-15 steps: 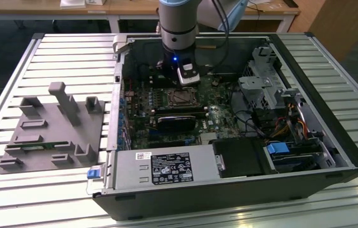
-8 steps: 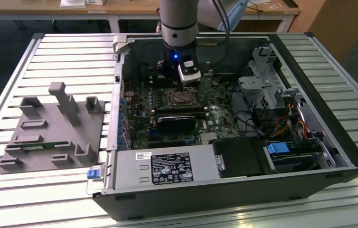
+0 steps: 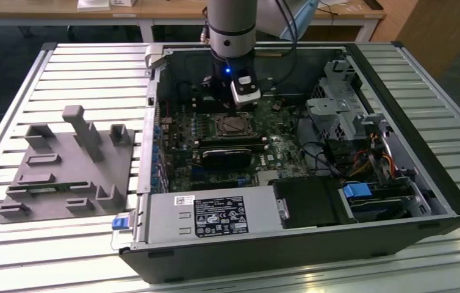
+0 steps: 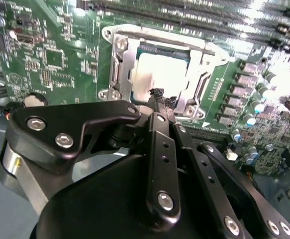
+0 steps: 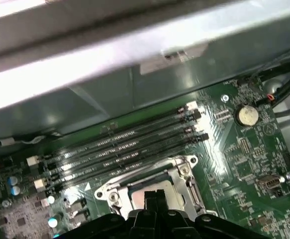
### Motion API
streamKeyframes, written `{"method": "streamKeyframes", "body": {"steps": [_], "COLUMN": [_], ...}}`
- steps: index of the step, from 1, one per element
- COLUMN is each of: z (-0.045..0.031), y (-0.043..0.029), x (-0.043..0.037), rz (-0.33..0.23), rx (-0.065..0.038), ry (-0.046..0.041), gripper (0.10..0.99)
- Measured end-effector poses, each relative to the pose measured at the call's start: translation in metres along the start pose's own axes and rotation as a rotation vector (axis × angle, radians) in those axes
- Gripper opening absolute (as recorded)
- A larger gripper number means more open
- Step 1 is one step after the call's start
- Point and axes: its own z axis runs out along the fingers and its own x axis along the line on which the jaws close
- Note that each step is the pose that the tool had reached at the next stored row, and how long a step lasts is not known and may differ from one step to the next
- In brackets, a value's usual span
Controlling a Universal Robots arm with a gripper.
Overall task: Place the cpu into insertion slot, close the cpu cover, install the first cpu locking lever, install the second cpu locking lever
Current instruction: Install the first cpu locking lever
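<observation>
Exterior view has the arm reaching down into the open PC case, which lies on its side on a slatted tabletop, and the claw hangs right over the middle of the motherboard, just above the insertion slot. In the second wrist view the claw looks pinched right together, the two black fingers running side by side down to a frayed dark tip with no gap I can make out and nothing held between them. The cpu is already sitting in the insertion slot, its dull silver top glaring under the light, and the cpu cover seems to be lying down flat around it, with the chip showing through the window. Can't really tell from these shots whether either locking lever is hooked or not, the metal bits along the socket edges blur together. The relation that matters: the claw tip sits right at one edge of the socket frame, the edge nearest the wrist, with the chip lying just beyond the tip, so the socket is straight ahead and below. First wrist view agrees, the claw pokes up over the socket with the long memory slots running crosswise past the far side. Off on the exterior view's left there's a grey parts fixture, well apart from all this.
</observation>
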Motion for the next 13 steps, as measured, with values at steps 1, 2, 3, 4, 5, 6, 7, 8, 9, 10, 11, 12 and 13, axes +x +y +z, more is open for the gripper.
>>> {"method": "streamKeyframes", "body": {"steps": [1,2,3,4,5,6,7,8,9,10,11,12,13], "z": [-0.0001,-0.0002,-0.0003,-0.0005,-0.0006,-0.0007,-0.0008,-0.0008,-0.0009,-0.0008,-0.0008,-0.0008,-0.0008], "y": [-0.0017,-0.0037,-0.0057,-0.0077,-0.0095,-0.0112,-0.0123,-0.0129,-0.0134,-0.0136,-0.0136,-0.0137,-0.0137], "x": [-0.0012,-0.0026,-0.0039,-0.0052,-0.0065,-0.0079,-0.0088,-0.0095,-0.0101,-0.0103,-0.0103,-0.0103,-0.0103], "rz": [0.000,0.000,0.000,0.000,0.000,0.000,0.000,0.000,0.000,-0.003,-0.008,-0.017,-0.027], "rx": [0.001,0.001,0.001,0.002,0.002,0.002,0.003,0.004,0.004,0.005,0.006,0.007,0.008], "ry": [0.0006,0.0013,0.0019,0.0026,0.0033,0.0040,0.0046,0.0051,0.0054,0.0054,0.0056,0.0060,0.0063], "gripper": [0.102,0.102,0.102,0.102,0.102,0.102,0.102,0.102,0.102,0.102,0.102,0.102,0.102]}}
